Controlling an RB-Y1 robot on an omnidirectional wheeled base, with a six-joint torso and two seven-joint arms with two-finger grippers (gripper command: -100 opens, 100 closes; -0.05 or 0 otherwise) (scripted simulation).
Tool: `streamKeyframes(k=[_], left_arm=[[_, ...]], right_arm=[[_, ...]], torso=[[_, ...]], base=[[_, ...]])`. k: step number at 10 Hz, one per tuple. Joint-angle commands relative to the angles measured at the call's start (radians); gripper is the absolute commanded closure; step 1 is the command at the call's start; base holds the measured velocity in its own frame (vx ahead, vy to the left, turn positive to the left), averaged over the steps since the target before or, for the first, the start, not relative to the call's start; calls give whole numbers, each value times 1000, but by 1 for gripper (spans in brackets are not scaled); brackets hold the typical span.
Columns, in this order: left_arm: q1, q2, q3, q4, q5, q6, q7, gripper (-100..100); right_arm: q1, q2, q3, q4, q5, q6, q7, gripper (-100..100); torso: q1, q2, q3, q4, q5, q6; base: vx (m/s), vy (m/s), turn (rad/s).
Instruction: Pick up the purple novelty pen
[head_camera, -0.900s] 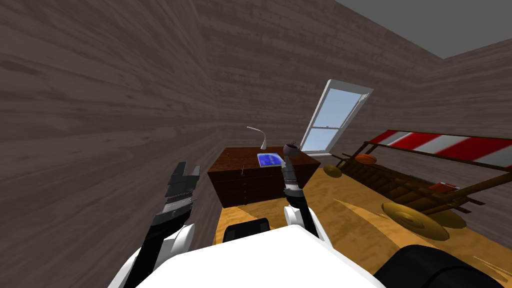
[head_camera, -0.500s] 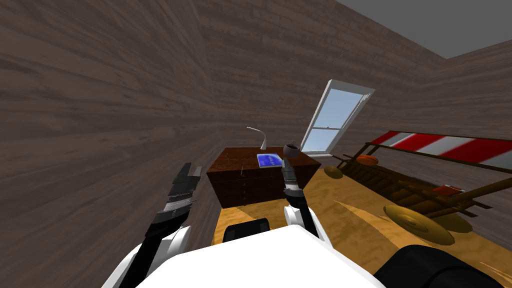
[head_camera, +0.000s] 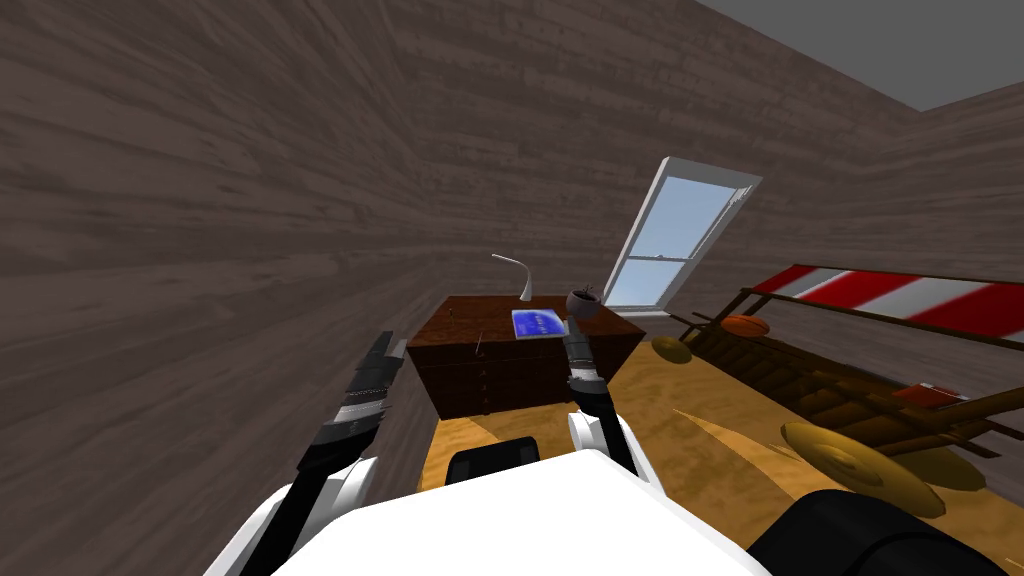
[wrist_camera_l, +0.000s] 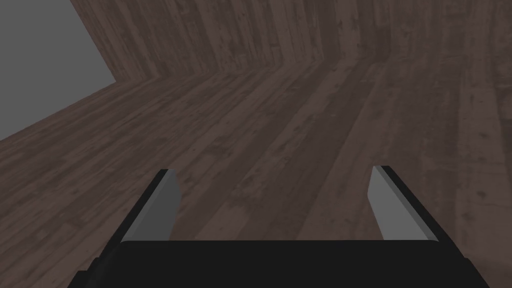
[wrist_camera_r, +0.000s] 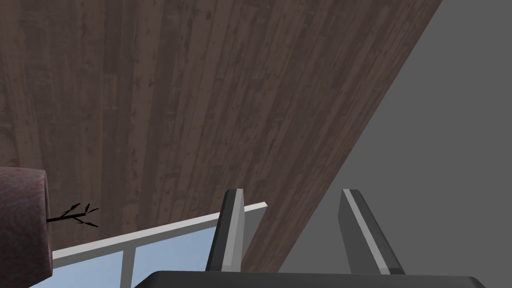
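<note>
**Pen (head_camera: 483, 345) lies on the desk, both grippers open and short of it**

One dark brown desk (head_camera: 520, 378) with drawers in its front stands against the wood-plank wall. To the desk's right is one wooden cart (head_camera: 800, 375) with two gold wheels (head_camera: 850, 465), and behind the desk's right corner is one white-framed window (head_camera: 680, 235).

Two grippers are raised on the near side of the desk. The left gripper (wrist_camera_l: 275, 205) is off the desk's left front corner, its fingers spread wide with nothing between them. The right gripper (wrist_camera_r: 297, 232) is up before the desk's right front edge, its fingers also apart and empty.

On the desk top are one blue book (head_camera: 538, 322) lying flat toward the right, one round dark pot (head_camera: 581, 301) at the back right corner, and one white bent-neck lamp (head_camera: 520, 275) at the back. The pen is a single thin pale sliver near the desk's front edge, left of the book. It is too small to tell its colour.
</note>
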Motion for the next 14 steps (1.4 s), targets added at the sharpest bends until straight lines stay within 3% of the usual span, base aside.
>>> streamKeyframes(k=[1,14], left_arm=[[-9,13,4,38,3,-1,-5,-100],[-74,12,31,317,18,-37,-42,-100]], right_arm=[[0,0,0,0,0,0,0,0],[0,0,0,0,0,0,0,0]], torso=[[0,0,0,0,0,0],[2,1,0,0,0,0]], base=[[48,-89,37],[41,-83,36]])
